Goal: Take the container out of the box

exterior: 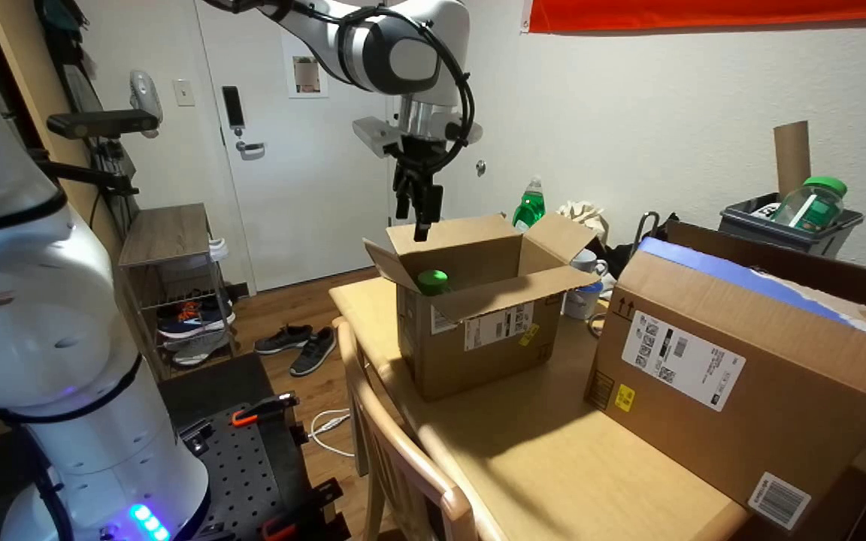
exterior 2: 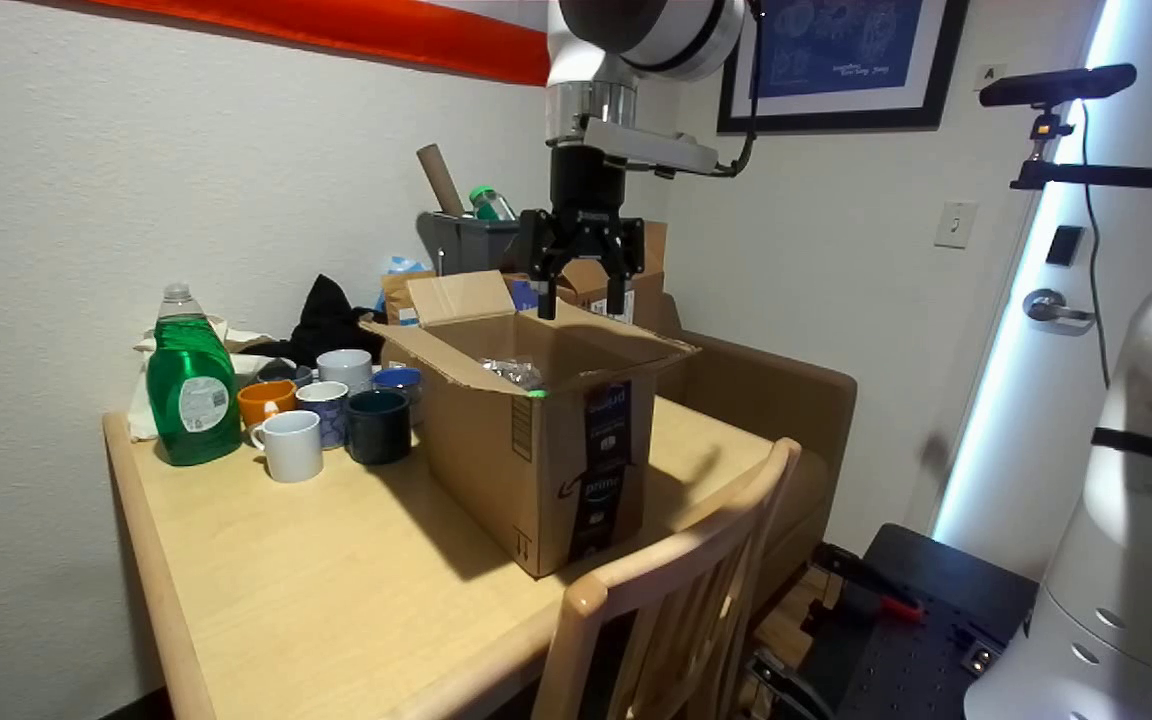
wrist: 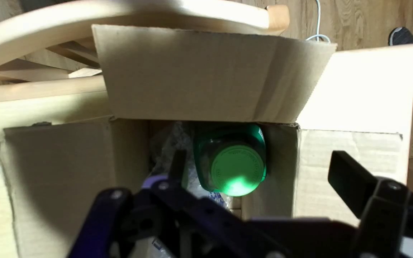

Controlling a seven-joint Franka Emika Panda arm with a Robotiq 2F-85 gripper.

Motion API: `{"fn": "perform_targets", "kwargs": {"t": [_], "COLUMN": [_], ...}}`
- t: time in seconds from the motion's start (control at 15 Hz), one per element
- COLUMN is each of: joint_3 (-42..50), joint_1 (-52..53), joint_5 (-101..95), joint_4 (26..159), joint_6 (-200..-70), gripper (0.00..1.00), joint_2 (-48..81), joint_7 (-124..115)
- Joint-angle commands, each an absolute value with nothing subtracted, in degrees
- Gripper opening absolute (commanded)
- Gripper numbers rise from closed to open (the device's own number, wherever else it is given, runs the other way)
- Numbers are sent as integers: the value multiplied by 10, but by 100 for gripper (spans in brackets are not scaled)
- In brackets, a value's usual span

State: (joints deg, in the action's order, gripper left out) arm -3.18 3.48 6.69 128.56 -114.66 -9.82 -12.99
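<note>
The container [wrist: 237,170] stands inside the box, its round bright-green lid facing up in the wrist view. In an exterior view only its lid and top [exterior: 433,282] show; in an exterior view a green sliver [exterior 2: 536,393] shows at the rim. Its lower body is hidden. The box [exterior: 478,361] stands on the table with its flaps spread; it also shows in an exterior view [exterior 2: 481,460]. My gripper [exterior 2: 581,302] is open and empty, pointing down above the box opening. In the wrist view its fingers [wrist: 258,165] lie on either side of the lid, apart from it.
Clear plastic wrap [wrist: 177,147] lies beside the container. A larger carton [exterior: 749,398] stands on the table. Several mugs [exterior 2: 292,447] and a green soap bottle [exterior 2: 191,380] stand behind the box. A wooden chair [exterior 2: 681,550] is close to the table edge. A grey bin [exterior: 801,234] holds another jar.
</note>
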Motion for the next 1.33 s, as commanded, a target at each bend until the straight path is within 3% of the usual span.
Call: {"fn": "perform_targets", "kwargs": {"t": [0.0, 1.27], "joint_3": [-35, -22], "joint_1": [31, 17], "joint_5": [64, 63], "joint_4": [1280, 1179], "joint_6": [-1140, -1108], "gripper": [100, 100], "joint_2": [-97, -28], "joint_7": [-132, -129]}}
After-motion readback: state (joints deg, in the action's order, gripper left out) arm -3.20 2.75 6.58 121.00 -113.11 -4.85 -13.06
